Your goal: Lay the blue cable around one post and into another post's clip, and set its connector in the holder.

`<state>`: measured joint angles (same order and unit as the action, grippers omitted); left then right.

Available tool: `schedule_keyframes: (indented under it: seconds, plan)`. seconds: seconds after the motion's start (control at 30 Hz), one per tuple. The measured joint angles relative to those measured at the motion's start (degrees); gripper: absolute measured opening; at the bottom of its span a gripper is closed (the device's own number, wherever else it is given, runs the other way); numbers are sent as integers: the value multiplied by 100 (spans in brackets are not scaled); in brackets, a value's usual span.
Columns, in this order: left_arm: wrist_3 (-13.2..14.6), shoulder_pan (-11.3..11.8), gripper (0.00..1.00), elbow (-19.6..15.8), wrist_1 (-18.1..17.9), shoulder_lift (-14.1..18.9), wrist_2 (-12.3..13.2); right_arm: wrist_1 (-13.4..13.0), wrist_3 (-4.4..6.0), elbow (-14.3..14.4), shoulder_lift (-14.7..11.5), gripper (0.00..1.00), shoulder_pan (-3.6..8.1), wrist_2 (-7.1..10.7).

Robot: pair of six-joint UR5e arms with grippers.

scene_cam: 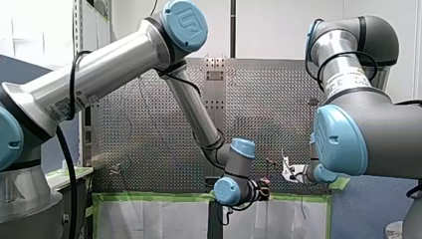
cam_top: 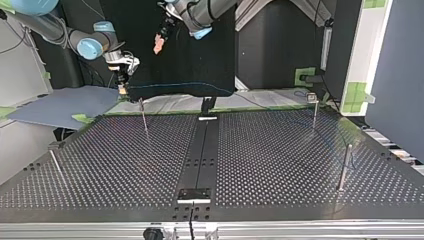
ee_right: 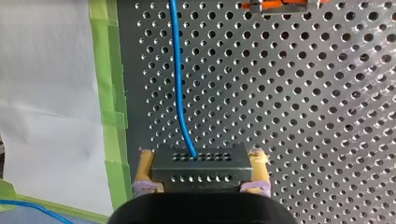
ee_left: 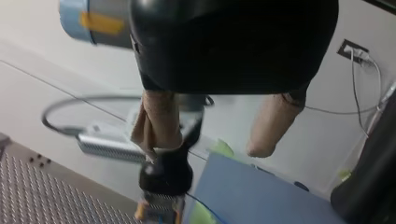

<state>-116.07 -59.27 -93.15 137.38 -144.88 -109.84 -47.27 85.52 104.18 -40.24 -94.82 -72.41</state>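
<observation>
right gripper [ee_right: 203, 162] pinching dark perforated connector [ee_right: 201, 169]; thin blue cable [ee_right: 177, 70] runs from it; left gripper [ee_left: 208, 148] fingers spread.

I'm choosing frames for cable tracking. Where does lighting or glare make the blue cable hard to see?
Right wrist view: even light, the blue cable stands out against the perforated panel. Top view: the cable is a faint line against the black backdrop. Front view: I cannot make the cable out. Left wrist view: left claw dark against bright surroundings.

Robot lab: perf. table [cam_top: 280, 160], UR arms [scene_cam: 99, 69]
</observation>
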Motion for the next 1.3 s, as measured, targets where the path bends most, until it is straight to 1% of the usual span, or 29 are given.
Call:
schedule_keyframes:
  seconds: [0.13,0.27,0.57,0.73,0.9,1.0,1.23,1.3]
  plan:
    - [-13,85,100,209,57,-247,5,2,-5,0,1,0,-4,-1]
    - [-25,170,100,387,143,-370,-30,-3,-7,-1,1,0,-5,-2]
    - [-16,349,100,848,261,-400,-181,-11,-3,-2,2,0,-6,-2]
    - [-12,406,100,923,271,-402,-206,-16,-1,-2,3,0,-3,-2]
    - [-9,423,100,934,274,-403,-211,-19,13,-2,4,0,25,-7]
    - [-5,525,100,954,287,-403,-218,-11,9,-2,4,0,33,-9]
    - [-3,911,100,1095,358,-405,-192,-10,13,-5,3,0,31,-10]
    - [-3,969,100,1148,415,-420,-175,-15,19,-5,3,0,31,-10]
